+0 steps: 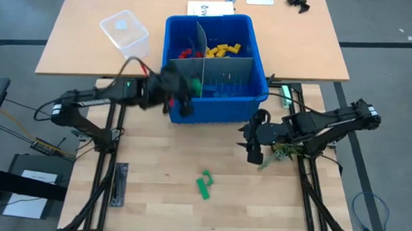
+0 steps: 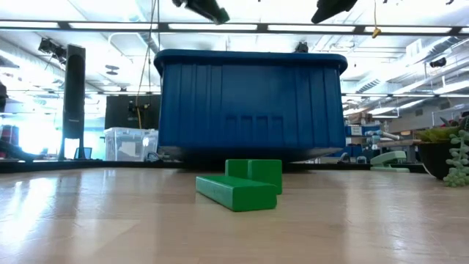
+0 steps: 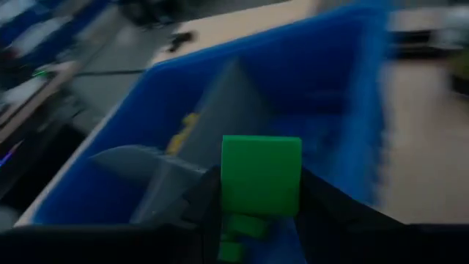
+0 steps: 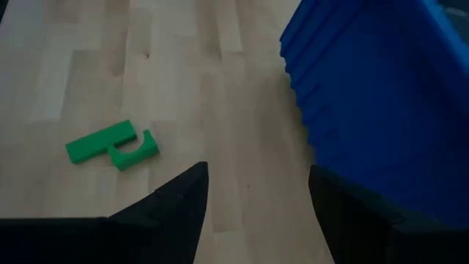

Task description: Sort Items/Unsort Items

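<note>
A large blue bin (image 1: pixel 213 105) stands at the far middle of the wooden table, split by grey dividers (image 1: pixel 199 49). Red items (image 1: pixel 188 54) and yellow items (image 1: pixel 223 50) lie in its far compartments. Two green blocks (image 1: pixel 204 184) lie on the table in front of it, also seen in the low view (image 2: pixel 242 189) and the right wrist view (image 4: pixel 110 143). My left gripper (image 1: pixel 180 97) hangs over the bin's near left corner, shut on a green block (image 3: pixel 261 174). My right gripper (image 1: pixel 254 151) hovers open above the table, to the right of the loose blocks, with nothing between its fingers. My left gripper pinches the green block by its two opposite sides (image 3: pixel 226 183) between its two fingers. The fingers come from the table's left, slanting down toward the bin. The block is lifted clear, above the bin's rim (image 3: pixel 110 147), one flat face toward the wrist camera.
A clear plastic tub (image 1: pixel 125 30) stands on the tan table behind the bin's left side, with white papers (image 1: pixel 211 8) and a small black object (image 1: pixel 299 2) farther back. Bare wood lies around the two loose green blocks.
</note>
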You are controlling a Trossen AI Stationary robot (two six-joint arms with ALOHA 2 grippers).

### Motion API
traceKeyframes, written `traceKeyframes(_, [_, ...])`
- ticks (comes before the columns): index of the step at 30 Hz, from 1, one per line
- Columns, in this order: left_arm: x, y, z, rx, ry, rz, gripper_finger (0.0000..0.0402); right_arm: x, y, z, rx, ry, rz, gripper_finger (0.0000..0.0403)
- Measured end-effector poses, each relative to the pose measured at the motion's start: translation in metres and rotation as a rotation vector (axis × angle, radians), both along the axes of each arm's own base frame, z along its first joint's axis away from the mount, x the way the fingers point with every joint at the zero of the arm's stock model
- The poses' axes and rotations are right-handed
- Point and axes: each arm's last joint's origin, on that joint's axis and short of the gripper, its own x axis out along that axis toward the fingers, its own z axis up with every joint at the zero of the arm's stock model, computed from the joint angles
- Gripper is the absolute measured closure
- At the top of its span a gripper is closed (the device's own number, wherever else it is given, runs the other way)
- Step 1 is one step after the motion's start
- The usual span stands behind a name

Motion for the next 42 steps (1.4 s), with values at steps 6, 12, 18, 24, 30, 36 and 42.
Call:
traceKeyframes(6, [-0.014,0.058,-0.001,0.003,-0.002,0.176,0.0264,0.003,-0.005,0.0,0.006,-0.012,-0.03,0.0169])
traceKeyframes(12, [-0.012,0.083,-0.014,-0.049,0.02,0.214,0.0234,0.004,-0.011,0.0,0.025,-0.014,-0.062,0.0169])
traceKeyframes(18, [-0.01,0.074,-0.013,-0.093,-0.009,0.185,0.011,0.004,-0.011,0.0,0.027,-0.013,-0.061,0.017])
traceKeyframes(24, [-0.002,0.021,-0.011,-0.187,0.007,-0.052,0.0084,0.003,-0.011,-0.001,0.025,0.0,-0.059,0.017])
traceKeyframes(30, [0.015,-0.048,-0.018,-0.22,0.056,-0.322,0.0103,0.002,-0.008,-0.001,0.024,0.006,-0.045,0.017])
traceKeyframes(36, [0.036,-0.092,-0.041,-0.241,0.15,-0.475,0.0117,0.002,-0.006,-0.002,0.023,0.008,-0.037,0.017])
traceKeyframes(42, [0.069,-0.113,-0.088,-0.286,0.3,-0.543,0.0127,0.0,-0.006,-0.003,0.016,0.03,-0.036,0.017])
